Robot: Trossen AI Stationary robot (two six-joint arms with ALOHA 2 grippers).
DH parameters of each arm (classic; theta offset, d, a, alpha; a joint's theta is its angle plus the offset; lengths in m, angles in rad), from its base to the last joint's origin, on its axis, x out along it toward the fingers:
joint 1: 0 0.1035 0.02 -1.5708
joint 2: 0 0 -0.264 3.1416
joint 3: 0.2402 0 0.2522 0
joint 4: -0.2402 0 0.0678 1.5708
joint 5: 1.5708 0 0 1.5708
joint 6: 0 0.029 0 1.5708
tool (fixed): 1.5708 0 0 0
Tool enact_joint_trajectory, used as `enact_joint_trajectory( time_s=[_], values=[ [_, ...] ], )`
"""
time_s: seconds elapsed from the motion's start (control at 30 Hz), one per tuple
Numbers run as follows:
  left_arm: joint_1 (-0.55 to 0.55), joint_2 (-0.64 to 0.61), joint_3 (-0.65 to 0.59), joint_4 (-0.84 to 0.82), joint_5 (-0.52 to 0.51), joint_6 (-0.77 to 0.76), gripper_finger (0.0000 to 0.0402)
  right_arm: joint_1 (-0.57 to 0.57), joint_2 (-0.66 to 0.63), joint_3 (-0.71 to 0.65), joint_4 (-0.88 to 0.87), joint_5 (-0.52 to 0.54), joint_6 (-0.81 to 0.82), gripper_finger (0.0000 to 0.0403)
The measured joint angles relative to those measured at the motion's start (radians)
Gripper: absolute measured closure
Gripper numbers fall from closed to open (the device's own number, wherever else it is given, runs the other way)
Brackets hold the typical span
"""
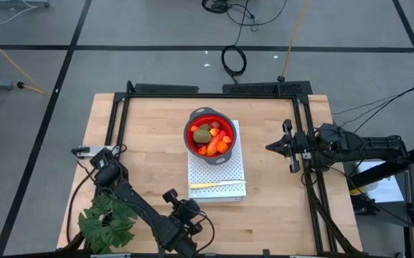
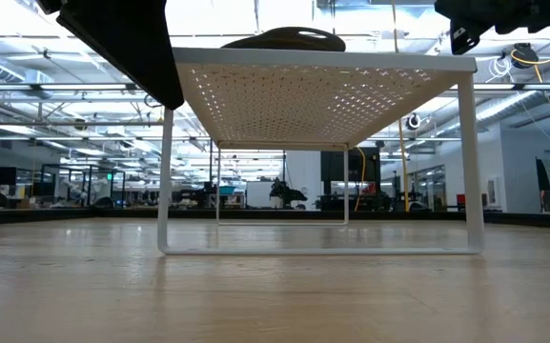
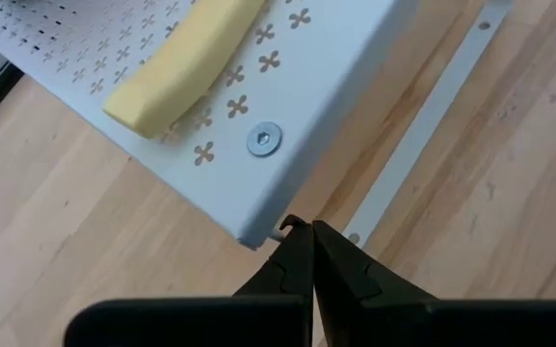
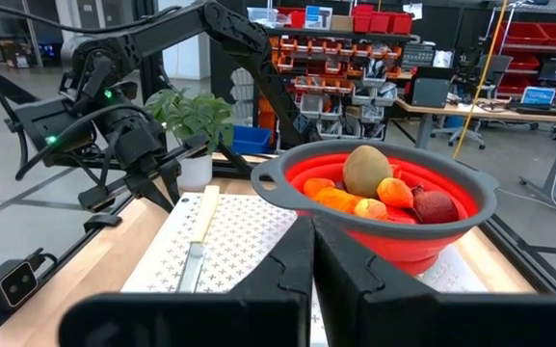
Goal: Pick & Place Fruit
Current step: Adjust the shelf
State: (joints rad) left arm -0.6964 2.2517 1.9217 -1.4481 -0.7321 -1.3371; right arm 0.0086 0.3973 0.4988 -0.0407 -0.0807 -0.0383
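The fruit [image 1: 210, 136] lies in a red bowl with a grey rim [image 1: 208, 134]: an olive-brown oval [image 4: 367, 169], orange pieces [image 4: 340, 200] and a dark red ball [image 4: 436, 205]. The bowl stands on the far half of a white perforated rack [image 1: 217, 170]. My left gripper [image 1: 171, 195] is shut, just off the rack's near-left corner [image 3: 258, 231]; its tips show in the wrist view [image 3: 306, 231]. My right gripper [image 1: 271, 147] is shut and hovers to the right of the bowl, pointing at it [image 4: 313, 226]. My left gripper's shut fingertips [image 3: 297, 236] stand right at the rack's near-left corner [image 3: 254, 234], coming from the table's near-left side. Whether they touch it I cannot tell.
A pale yellow knife [image 1: 216, 185] lies across the rack's near end [image 3: 186, 63]. A green leafy plant [image 1: 107, 222] sits at the table's near-left corner beside the left arm. Black frame rails [image 1: 307, 179] run along the table's sides. Bare wood lies left and right of the rack.
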Motion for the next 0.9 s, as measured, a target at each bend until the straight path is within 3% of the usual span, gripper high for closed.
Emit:
enact_joint_trajectory(
  time_s=[0.9],
  values=[
    [-0.002, 0.000, 0.000, -0.051, 0.055, -0.050, 0.0400, 0.000, 0.000, 0.000, -0.005, 0.000, 0.000, 0.0403]
  ],
)
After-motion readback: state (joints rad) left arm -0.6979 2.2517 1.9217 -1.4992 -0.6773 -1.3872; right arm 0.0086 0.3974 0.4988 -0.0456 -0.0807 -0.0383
